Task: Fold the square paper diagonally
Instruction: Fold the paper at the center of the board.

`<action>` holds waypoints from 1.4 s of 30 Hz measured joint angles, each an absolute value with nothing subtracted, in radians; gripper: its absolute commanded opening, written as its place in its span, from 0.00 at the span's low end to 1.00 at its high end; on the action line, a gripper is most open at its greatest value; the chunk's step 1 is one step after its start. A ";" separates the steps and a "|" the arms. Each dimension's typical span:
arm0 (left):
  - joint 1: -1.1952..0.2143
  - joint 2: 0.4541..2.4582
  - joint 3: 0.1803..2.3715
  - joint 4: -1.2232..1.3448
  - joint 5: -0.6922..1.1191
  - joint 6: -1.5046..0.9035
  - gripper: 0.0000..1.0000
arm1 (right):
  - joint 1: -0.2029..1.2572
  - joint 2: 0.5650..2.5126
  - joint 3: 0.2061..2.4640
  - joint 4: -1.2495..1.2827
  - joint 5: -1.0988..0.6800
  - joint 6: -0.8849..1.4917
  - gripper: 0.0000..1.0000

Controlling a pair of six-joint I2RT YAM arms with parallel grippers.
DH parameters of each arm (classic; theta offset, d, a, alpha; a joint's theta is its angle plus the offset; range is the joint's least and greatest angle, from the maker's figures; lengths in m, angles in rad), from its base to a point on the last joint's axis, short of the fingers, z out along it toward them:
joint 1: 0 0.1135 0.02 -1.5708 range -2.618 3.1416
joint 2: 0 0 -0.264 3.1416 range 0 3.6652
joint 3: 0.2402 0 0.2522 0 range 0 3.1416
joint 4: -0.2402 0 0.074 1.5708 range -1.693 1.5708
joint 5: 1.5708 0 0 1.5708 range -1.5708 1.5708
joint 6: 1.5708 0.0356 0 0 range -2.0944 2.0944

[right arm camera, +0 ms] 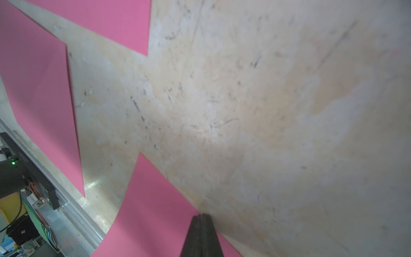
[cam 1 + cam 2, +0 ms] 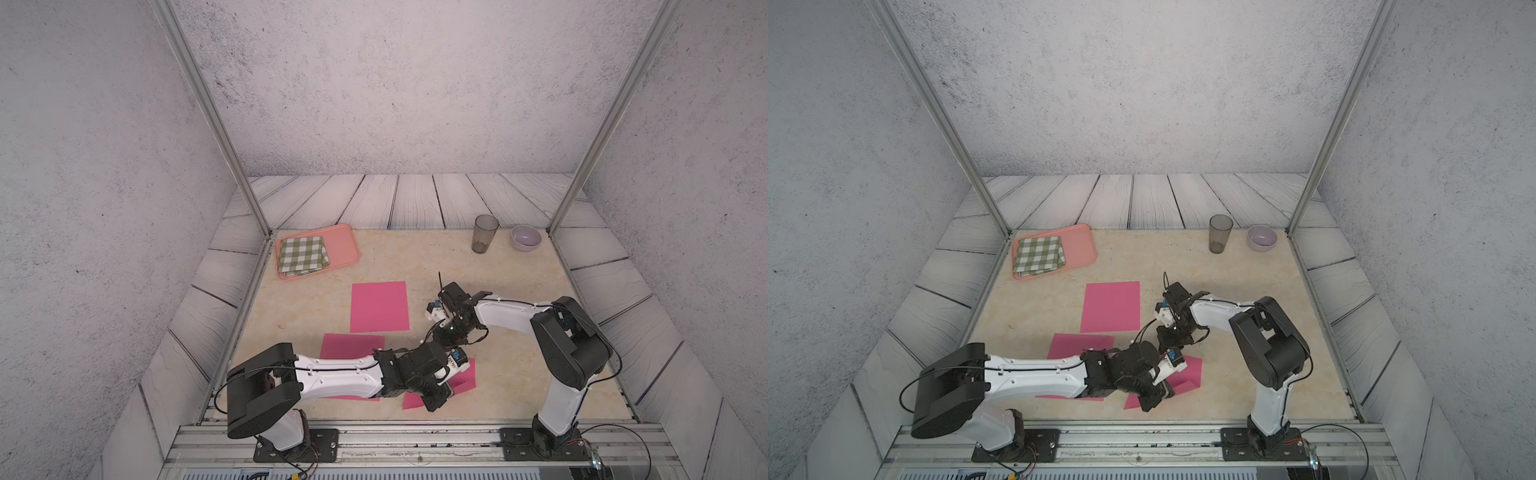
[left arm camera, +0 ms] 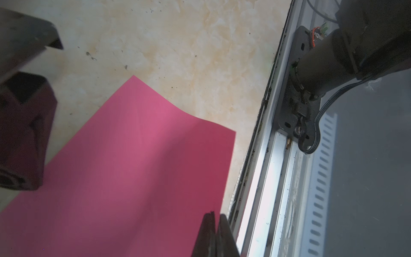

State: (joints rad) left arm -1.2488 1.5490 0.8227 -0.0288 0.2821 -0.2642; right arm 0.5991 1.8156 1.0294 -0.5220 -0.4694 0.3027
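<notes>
Three pink sheets lie on the beige tabletop in both top views. The front right one, the square paper (image 2: 466, 374) (image 2: 1192, 368), is rumpled and partly lifted, with both wrists over it. In the left wrist view my left gripper (image 3: 214, 215) is shut on one edge of the wavy paper (image 3: 138, 160). In the right wrist view my right gripper (image 1: 201, 215) is shut on another edge of the paper (image 1: 153, 200), which curves up off the table. The arms hide the middle of the sheet from above.
A second pink sheet (image 2: 379, 306) lies flat mid-table and a third (image 2: 351, 345) sits partly under the left arm. At the back left is a pink tray (image 2: 347, 243) with a green checked cloth (image 2: 302, 254). A grey cup (image 2: 484, 232) and a pale bowl (image 2: 525, 237) stand at the back right. A metal rail (image 2: 415, 430) runs along the front edge.
</notes>
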 measured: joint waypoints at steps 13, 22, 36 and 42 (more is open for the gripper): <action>-1.251 1.492 0.822 -0.065 0.167 -0.283 0.00 | 0.590 1.749 0.928 -0.405 -0.467 0.408 0.00; -1.250 1.489 0.792 -0.063 0.096 -0.331 0.00 | 0.542 1.682 0.839 -0.348 -0.467 0.489 0.00; -1.251 1.444 0.714 -0.017 0.003 -0.417 0.00 | 0.521 1.532 0.683 -0.294 -0.412 0.606 0.00; -1.250 1.432 0.687 0.007 -0.036 -0.443 0.00 | 0.520 1.502 0.647 -0.266 -0.410 0.647 0.01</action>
